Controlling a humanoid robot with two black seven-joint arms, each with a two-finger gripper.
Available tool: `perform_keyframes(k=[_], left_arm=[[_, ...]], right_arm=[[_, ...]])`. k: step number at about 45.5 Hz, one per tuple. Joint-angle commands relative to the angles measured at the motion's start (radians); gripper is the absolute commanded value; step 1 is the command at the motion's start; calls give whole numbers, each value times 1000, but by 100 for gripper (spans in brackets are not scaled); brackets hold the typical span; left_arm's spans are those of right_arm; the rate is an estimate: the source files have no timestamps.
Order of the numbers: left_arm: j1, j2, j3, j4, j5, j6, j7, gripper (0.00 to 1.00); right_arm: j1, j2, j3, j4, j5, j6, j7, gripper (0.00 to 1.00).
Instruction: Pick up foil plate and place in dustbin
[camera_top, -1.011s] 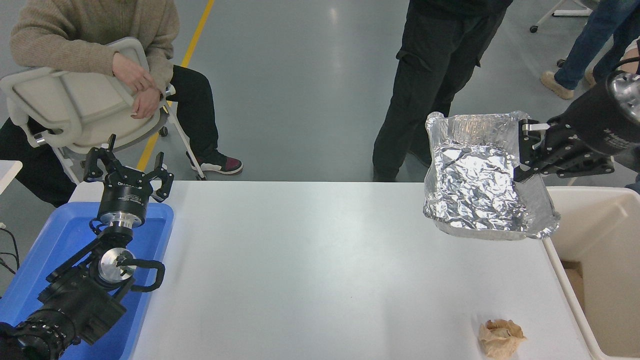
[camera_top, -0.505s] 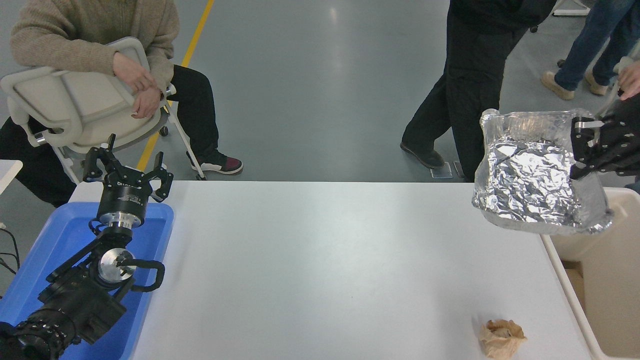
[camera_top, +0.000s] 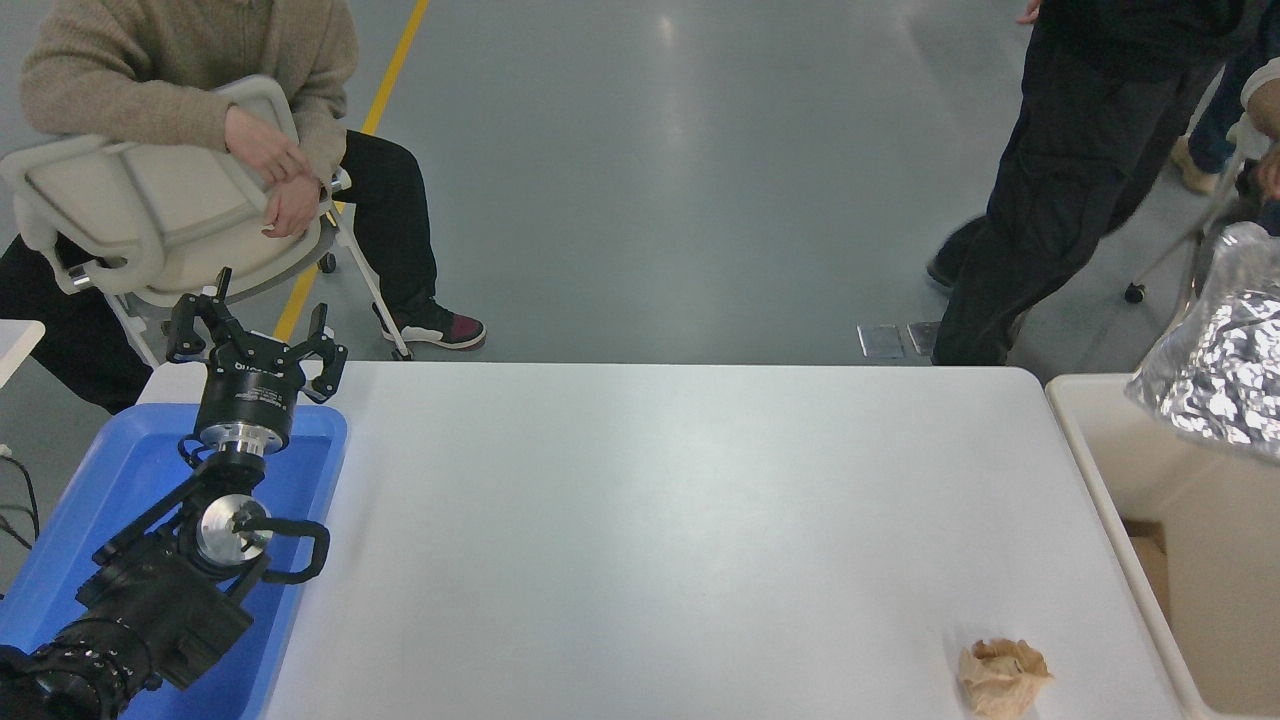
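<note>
The foil plate (camera_top: 1222, 370), crinkled and shiny, hangs in the air at the right edge of the head view, above the cream dustbin (camera_top: 1110, 450); part of it runs off the picture. The right gripper holding it is out of view beyond the right edge. My left gripper (camera_top: 255, 335) is parked at the lower left over the blue tray, fingers spread open and holding nothing.
A blue tray (camera_top: 120, 470) lies under the left arm. A crumpled brown paper ball (camera_top: 1002, 676) sits near the table's front right. One person sits on a chair (camera_top: 150, 215) at the far left; another stands at the far right (camera_top: 1070, 190).
The foil plate has travelled right, from over the table's far right corner to above the dustbin. The right gripper has left the picture. The standing person has stepped right.
</note>
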Motion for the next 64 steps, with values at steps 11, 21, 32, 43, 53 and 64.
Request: perform_keyframes(k=[11,21,32,43,53,64], left_arm=[[0,0,-2,1,0,0,0,99],[0,0,-2,-1,0,0,0,99],[0,0,-2,-1,0,0,0,99],[0,0,-2,-1,0,0,0,99],[0,0,-2,-1,0,0,0,99],[0,0,-2,-1,0,0,0,99]], right_arm=[[-647,-28,375,-373,8,-143,86,0],[-918,47,578,-575,5,-163,86,0],[-1116,158,665,-762,5,-266,86,0],[-1262,235,756,-918,7,-339,83,0],[-1288,247,762,-962,7,-382,80,0],[-1351,288,761,-1063,10,-399,80,0]])
